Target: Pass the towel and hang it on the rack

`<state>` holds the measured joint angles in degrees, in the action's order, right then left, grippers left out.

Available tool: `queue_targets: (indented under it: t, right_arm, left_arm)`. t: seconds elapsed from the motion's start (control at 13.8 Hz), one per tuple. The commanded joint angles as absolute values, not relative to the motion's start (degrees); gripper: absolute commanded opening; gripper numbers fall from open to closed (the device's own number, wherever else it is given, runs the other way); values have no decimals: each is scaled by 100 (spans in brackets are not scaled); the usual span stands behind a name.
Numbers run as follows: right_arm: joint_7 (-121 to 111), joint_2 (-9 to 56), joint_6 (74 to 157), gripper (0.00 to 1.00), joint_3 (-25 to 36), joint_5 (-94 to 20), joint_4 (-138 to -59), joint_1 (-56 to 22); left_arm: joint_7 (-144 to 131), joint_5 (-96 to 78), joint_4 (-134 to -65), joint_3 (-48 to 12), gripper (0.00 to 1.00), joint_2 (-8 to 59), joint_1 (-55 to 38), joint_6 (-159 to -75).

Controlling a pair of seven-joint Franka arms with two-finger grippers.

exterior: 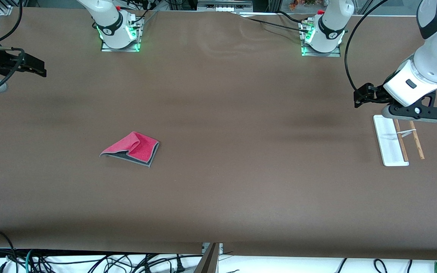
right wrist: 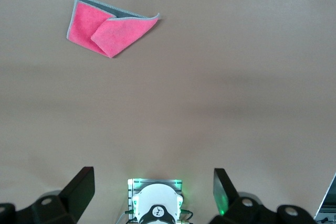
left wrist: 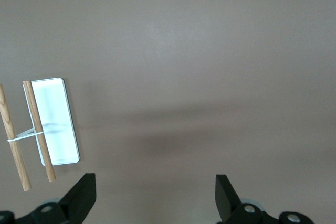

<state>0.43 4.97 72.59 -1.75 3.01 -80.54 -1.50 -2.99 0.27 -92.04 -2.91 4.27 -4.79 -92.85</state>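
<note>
Toward the right arm's end of the table, the towel (exterior: 131, 148) lies loosely folded, pink face up, untouched. Right gripper (right wrist: 152, 192) hovers well apart from it, jaws wide, ready to collect it. Left gripper (left wrist: 155, 196), also wide and empty, hangs just beside the rack (exterior: 396, 141), presumably placed to receive the handover.

We see bare tabletop (exterior: 241, 182) all around the towel (exterior: 132, 148). Only the rack (exterior: 396, 140) stands at the left arm's end, well apart.
</note>
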Motion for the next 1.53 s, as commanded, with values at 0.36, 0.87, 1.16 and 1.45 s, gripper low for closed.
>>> queue_targets:
  t: [0.36,0.87,1.16,1.45]
  right_arm:
    - [62,439,7277,100,-211,193,-8104,-62]
    - [35,448,7269,100,-211,193,-8104,-53]
    - [53,448,7260,100,-220,193,-8156,-61]
    - [35,580,7330,100,-228,193,-8489,-62]
  left_arm:
    - [-237,-70,-9079,-281,100,466,-475,-9167]
    - [-237,-70,-9079,-281,100,466,-475,-9167]
    - [-246,-70,-9079,-281,100,466,-475,-9167]
    - [-237,-70,-9079,-281,100,466,-475,-9158]
